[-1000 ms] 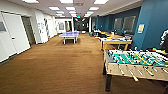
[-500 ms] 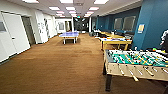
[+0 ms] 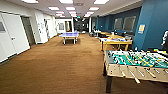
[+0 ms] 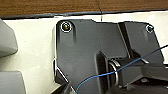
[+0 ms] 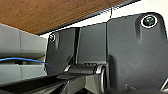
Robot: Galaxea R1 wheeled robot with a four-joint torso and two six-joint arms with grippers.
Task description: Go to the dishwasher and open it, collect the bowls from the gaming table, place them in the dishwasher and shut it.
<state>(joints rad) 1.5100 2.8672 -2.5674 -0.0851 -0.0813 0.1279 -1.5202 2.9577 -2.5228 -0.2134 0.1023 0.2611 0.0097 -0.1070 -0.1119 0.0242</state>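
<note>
Head view: the view has shifted slightly against the two earlier pictures, so the robot seems to have begun to move. The yellow gaming table [image 3: 115,41] stands at 1 o'clock, behind the foosball table [image 3: 136,63]; bowls too blurred to confirm. Wrist views: robot plates over wood floor [image 5: 37,12]; I cannot tell either gripper's opening.
</note>
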